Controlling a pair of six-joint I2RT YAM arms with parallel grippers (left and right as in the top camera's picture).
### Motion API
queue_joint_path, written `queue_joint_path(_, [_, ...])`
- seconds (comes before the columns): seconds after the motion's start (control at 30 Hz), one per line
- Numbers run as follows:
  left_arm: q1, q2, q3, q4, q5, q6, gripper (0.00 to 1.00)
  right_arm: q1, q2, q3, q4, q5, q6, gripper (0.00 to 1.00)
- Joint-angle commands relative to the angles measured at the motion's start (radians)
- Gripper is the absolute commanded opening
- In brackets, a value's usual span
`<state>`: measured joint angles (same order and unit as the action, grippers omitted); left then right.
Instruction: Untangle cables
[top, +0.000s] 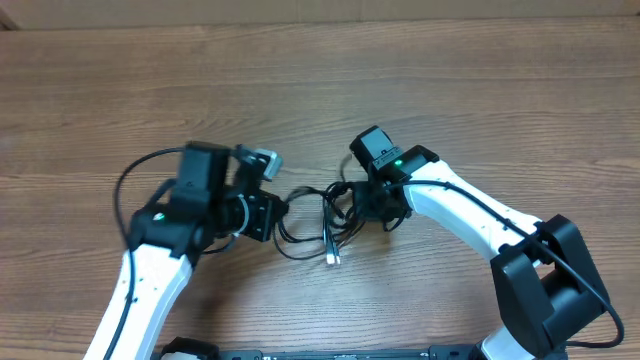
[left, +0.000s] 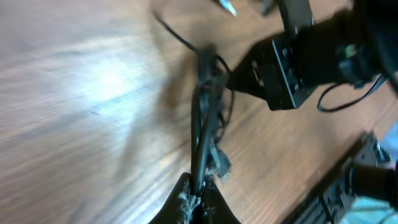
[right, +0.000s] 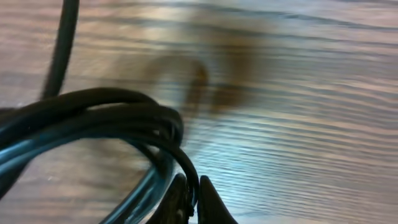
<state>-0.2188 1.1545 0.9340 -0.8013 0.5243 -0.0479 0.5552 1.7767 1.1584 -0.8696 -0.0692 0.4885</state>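
Cables (top: 328, 230) are pinched from both sides, left jaws and right jaws each clamped on strands; left arm (top: 145, 280) and right arm (top: 470, 215) are angled in toward them, wood-grain table (top: 450, 80) underneath.

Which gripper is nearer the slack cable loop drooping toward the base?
Left. The left gripper is just beyond the slack loop; the right gripper is farther, off to its right.

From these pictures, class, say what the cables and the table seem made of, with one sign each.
Cables: likely plastic or rubber sheath, smooth black, slightly glossy; they bend into loops. Table: wood or wood-look laminate, brown grain lines with soft sheen; cannot tell which.
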Motion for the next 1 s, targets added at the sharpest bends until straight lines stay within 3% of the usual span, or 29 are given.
queue_joint_path(0.0, [0.08,-0.086,0.043,0.016,0.06,0.008,0.04,-0.036,0.003,0.019,-0.012,0.072,0.066,0.04])
queue_joint_path(0.27, [0.253,-0.203,0.045,0.186,0.131,-0.18,0.04,-0.062,0.003,0.019,-0.042,0.053,0.091,0.04])
queue_joint_path(0.43, [0.272,-0.208,0.045,0.216,0.13,-0.193,0.04,-0.062,0.003,0.019,-0.059,0.008,0.084,0.08])
queue_joint_path(0.5, [0.272,-0.208,0.045,0.216,0.132,-0.193,0.04,-0.064,0.003,0.019,-0.064,0.008,0.084,0.13])
queue_joint_path(0.6, [0.272,-0.209,0.045,0.214,0.134,-0.192,0.05,-0.069,-0.003,0.022,-0.079,0.005,0.083,0.31])
queue_joint_path(0.7, [0.272,-0.209,0.045,0.212,0.114,-0.176,0.06,-0.073,-0.025,0.022,-0.092,0.004,0.079,0.34])
queue_joint_path(0.87, [0.272,-0.209,0.045,0.198,-0.007,-0.173,0.06,-0.083,-0.106,0.023,-0.085,-0.054,-0.01,0.42])
queue_joint_path(0.97, [0.272,-0.206,0.045,0.152,-0.203,-0.178,0.07,-0.083,-0.141,0.023,-0.081,-0.113,-0.061,0.43])
